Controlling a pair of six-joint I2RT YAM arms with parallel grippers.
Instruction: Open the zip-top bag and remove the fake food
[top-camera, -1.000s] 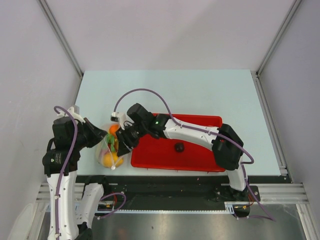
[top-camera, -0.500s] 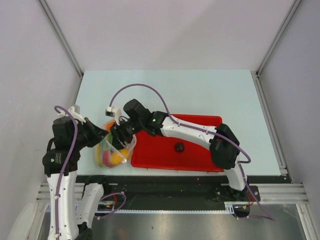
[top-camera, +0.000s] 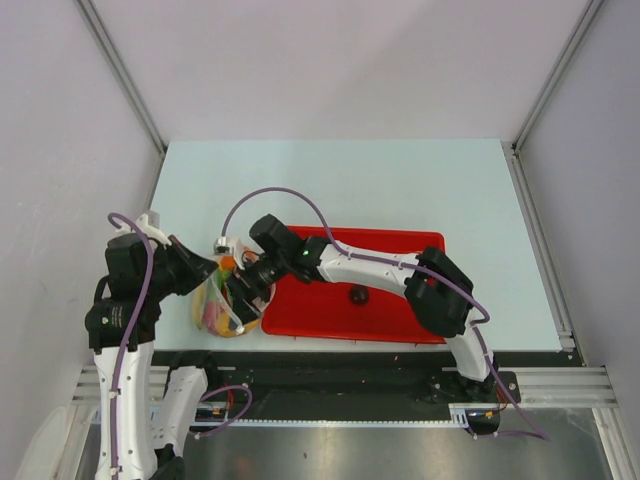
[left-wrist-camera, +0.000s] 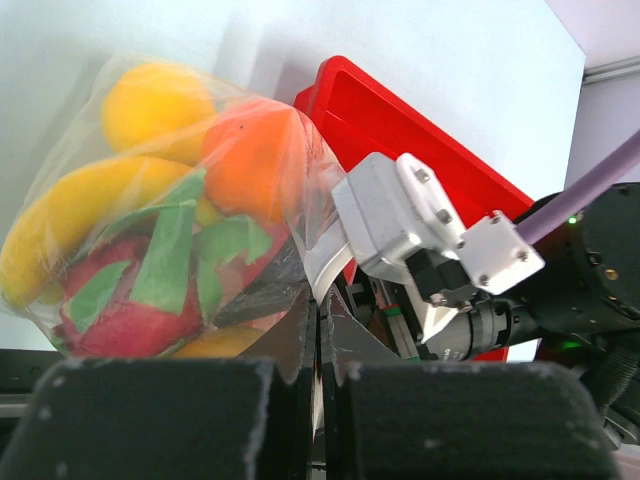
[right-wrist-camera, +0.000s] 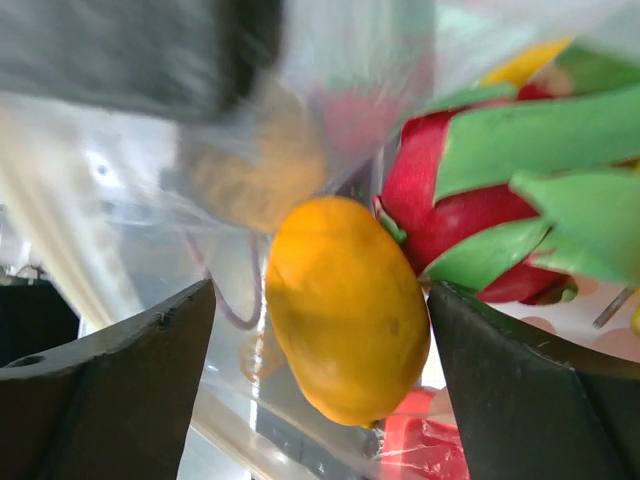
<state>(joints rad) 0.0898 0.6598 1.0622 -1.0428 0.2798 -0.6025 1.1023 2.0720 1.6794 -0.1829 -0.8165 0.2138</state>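
Observation:
The zip-top bag (top-camera: 222, 312) lies left of the red tray, holding fake fruit. In the left wrist view the zip-top bag (left-wrist-camera: 310, 215) shows an orange (left-wrist-camera: 250, 160), a banana (left-wrist-camera: 70, 220), a yellow fruit (left-wrist-camera: 155, 100) and a dragon fruit (left-wrist-camera: 150, 285). My left gripper (top-camera: 205, 277) is shut on the bag's plastic edge (left-wrist-camera: 318, 320). My right gripper (top-camera: 245, 290) reaches into the bag's mouth, open. Its fingers (right-wrist-camera: 110, 400) stand either side of a yellow-orange mango (right-wrist-camera: 345, 310), beside the dragon fruit (right-wrist-camera: 500, 190). A small dark round fruit (top-camera: 358, 294) lies on the tray.
The red tray (top-camera: 400, 245) lies at the table's near middle, right of the bag, its corner showing in the left wrist view (left-wrist-camera: 400, 130). The right arm stretches across the tray's whole width. The table's near edge runs just below bag and tray.
My right gripper has opened wider at the bag's mouth. The bag has been pulled a little open and shifted. The left gripper holds still.

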